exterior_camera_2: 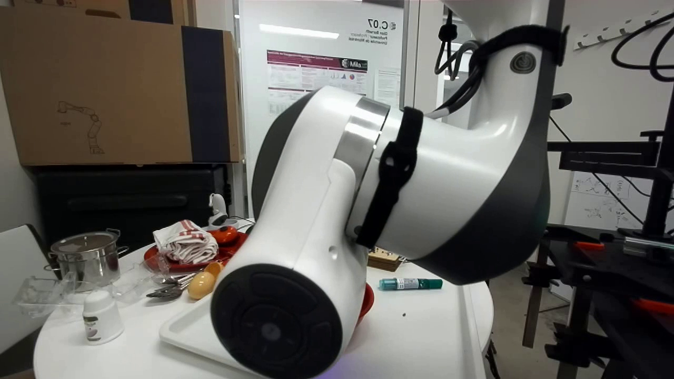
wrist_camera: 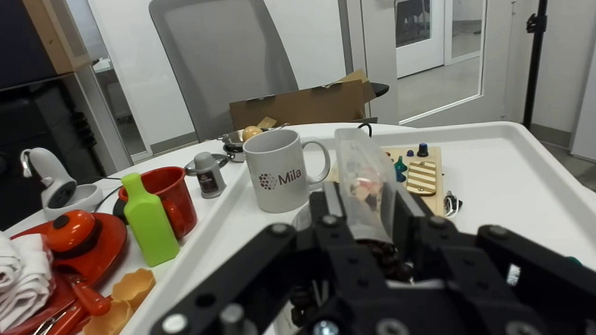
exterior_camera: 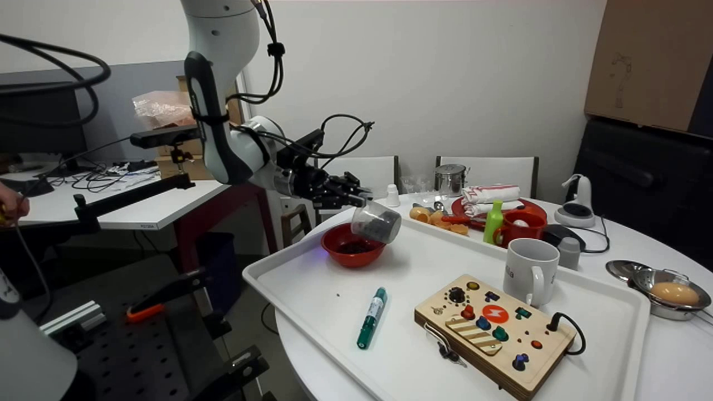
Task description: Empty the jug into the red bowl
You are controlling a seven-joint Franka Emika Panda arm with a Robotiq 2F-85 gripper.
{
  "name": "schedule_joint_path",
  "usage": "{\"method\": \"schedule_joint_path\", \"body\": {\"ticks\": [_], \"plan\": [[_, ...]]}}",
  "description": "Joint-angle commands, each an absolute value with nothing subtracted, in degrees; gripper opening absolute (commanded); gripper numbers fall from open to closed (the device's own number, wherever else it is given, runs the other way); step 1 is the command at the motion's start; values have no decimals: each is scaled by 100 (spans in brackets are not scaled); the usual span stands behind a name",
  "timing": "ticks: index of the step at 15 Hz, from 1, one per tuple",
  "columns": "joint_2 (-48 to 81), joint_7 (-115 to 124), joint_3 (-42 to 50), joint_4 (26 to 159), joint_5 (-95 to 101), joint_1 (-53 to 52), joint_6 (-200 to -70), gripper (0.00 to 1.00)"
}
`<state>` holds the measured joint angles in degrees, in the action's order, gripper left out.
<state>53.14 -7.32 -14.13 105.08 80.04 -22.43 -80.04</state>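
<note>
The clear jug hangs tipped on its side, over or just beside the rim of the red bowl, near one end of the white tray on the worktop; touching or not, I can't tell. The tool is pinched on the jug: wrist view has a see-thru part of it btwn the jaws, handle or wall, can't say which. Dark beans, prob. coffee, show below. In an exterior view dark stuff shows in the bowl & thru the jug's side, so mid-pour, I'd guess.

Handling, my read: light, thin plastic, stiffish, a bit slick; might flex or crack if squeezed hard, & wt. shifts as contents slide. Best hold = handle if there's one, else upper wall, mod. grip, mouth clear. Tilt slowly or contents may scatter.
</note>
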Motion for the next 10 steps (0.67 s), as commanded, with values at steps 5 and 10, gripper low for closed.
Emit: {"method": "schedule_joint_path", "body": {"ticks": [5,10], "plan": [[5199,-574,-1508,10648,7950,-2346,-7523,7],[5191,-590,-1525,10628,8049,-2428,-7262,7]]}}
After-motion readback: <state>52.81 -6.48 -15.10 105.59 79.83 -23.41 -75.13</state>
